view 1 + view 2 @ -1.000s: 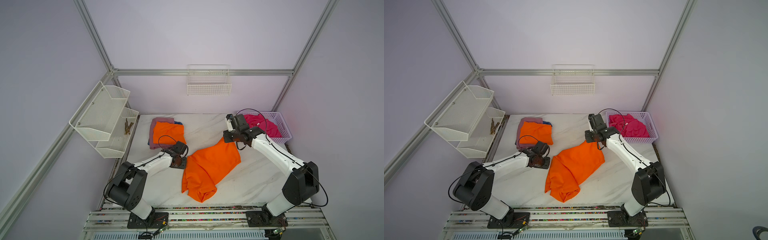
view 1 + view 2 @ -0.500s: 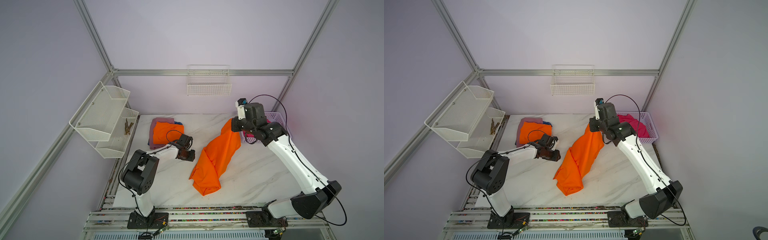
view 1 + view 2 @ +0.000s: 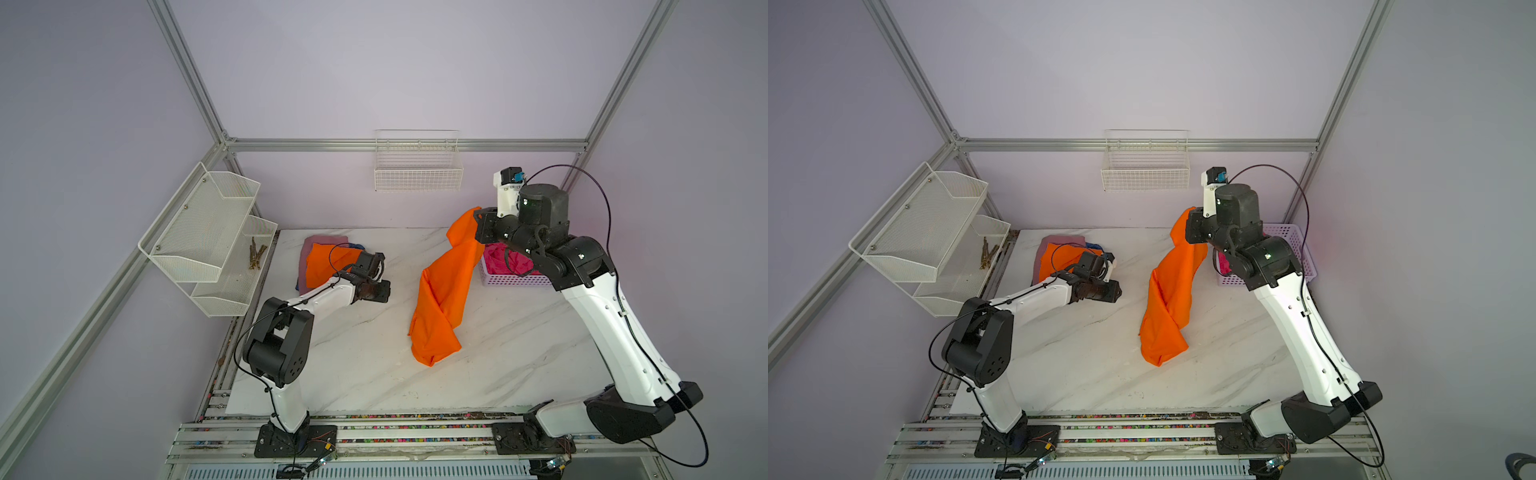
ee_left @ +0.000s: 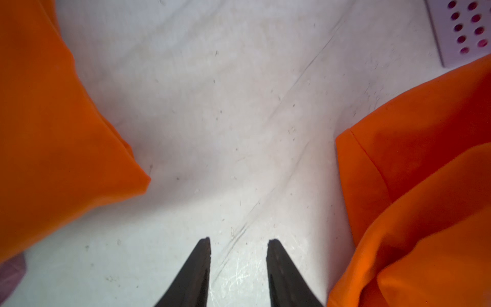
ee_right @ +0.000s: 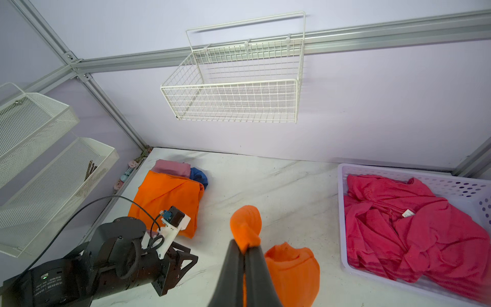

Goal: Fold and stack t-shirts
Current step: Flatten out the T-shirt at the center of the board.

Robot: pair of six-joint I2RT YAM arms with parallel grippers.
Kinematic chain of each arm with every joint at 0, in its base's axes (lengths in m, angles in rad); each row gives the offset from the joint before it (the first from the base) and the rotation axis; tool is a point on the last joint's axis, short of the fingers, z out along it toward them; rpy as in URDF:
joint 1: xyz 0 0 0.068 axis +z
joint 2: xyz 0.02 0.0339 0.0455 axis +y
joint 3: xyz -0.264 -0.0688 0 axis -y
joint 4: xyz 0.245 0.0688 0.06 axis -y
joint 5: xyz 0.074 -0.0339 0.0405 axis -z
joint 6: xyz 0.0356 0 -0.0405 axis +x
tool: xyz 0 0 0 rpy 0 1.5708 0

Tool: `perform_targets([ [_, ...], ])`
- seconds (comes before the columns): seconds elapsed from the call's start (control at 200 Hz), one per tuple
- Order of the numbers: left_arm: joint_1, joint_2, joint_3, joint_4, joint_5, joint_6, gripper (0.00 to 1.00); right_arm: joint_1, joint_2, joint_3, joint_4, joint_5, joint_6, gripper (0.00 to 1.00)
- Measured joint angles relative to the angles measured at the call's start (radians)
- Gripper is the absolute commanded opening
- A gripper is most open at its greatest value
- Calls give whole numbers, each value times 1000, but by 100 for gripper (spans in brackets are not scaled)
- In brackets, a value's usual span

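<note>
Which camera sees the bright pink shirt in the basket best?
The right wrist view: the crumpled hot pink cloth t-shirt lies unblocked in the pale holed plastic basket. In both top views the right arm hides most of it. The left wrist view shows only pink through basket holes.

My worktop [image 3: 374,374] is white with grey marble veins. On the back wall ahead of me a white wire basket [image 3: 417,178] hangs from an aluminium frame bar [image 3: 311,145]. A two-tier white mesh shelf [image 3: 199,232] is fixed to the wall on my left, and thin brown sticks [image 3: 255,253] lie in its lower tier. A lavender perforated basket [image 3: 511,280] stands at the worktop's far right corner.
</note>
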State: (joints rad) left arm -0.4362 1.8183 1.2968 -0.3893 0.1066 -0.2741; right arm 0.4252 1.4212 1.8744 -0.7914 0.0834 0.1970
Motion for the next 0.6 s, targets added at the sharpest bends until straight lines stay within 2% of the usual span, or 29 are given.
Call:
perform_targets([
  [0.185,6,26,161,12,19,29,41,0,0,24,-10,17,0,0],
  [0.405,7,90,277,58,178,13,35,0,23,143,-28,23,0,0],
  [0.515,-3,114,272,73,253,4,42,0,14,99,-14,23,0,0],
  [0.6,-12,113,202,108,330,-3,41,0,10,42,-14,24,0,0],
])
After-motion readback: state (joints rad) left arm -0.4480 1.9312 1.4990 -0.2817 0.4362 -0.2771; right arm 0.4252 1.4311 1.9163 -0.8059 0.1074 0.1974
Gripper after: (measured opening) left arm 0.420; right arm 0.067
